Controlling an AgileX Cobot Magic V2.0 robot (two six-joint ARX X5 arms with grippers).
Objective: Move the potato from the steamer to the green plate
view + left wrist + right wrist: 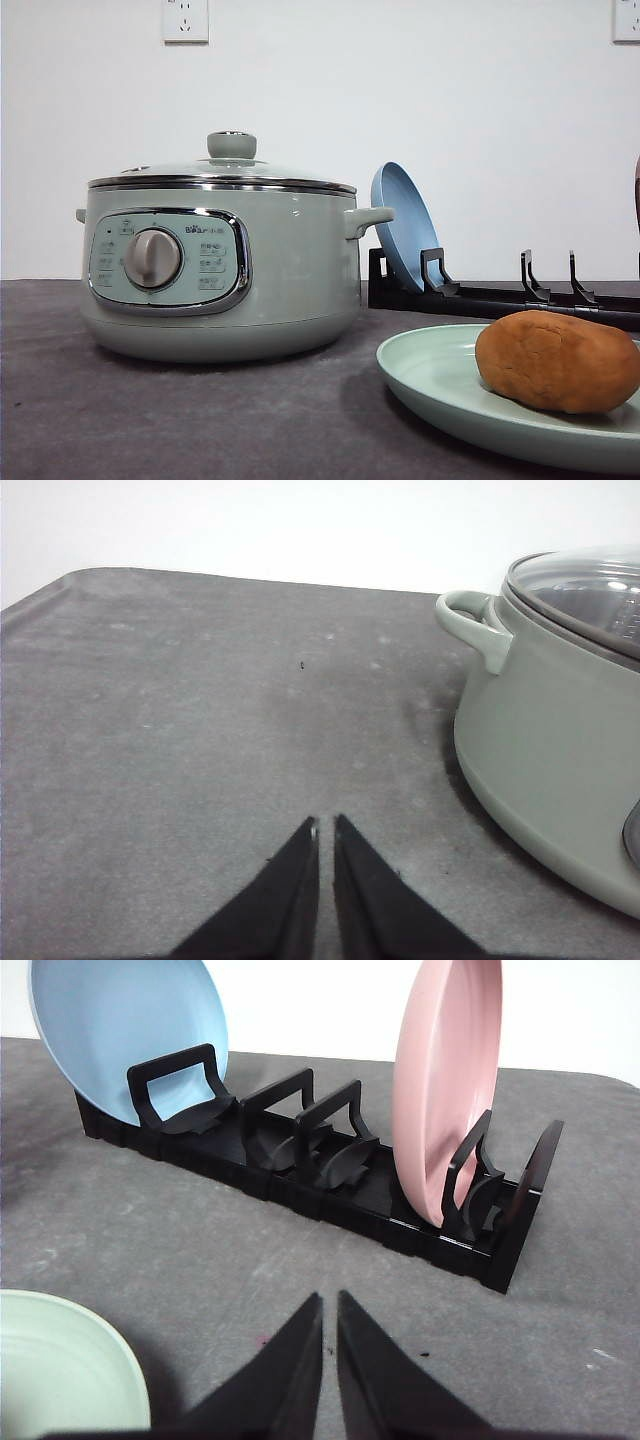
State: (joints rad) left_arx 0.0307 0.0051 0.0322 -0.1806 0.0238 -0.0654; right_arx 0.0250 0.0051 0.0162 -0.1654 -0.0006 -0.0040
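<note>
Black rack [330, 1175] — blue plate [125, 1030], pink plate [440, 1080] upright.

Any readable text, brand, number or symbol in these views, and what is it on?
"Bear": brand on the steamer control panel, to the upper right of the dial.
Small characters after the brand: too small to read.
Button labels around the dial: blurred, unreadable.
Marks on the glass lid rim in the left wrist view: unreadable.

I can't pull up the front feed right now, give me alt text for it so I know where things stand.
The potato already lies on the green plate at the near right of the dark table. The steamer sits at left with its glass lid on. Behind it, a blue plate stands upright in a black rack.
</note>
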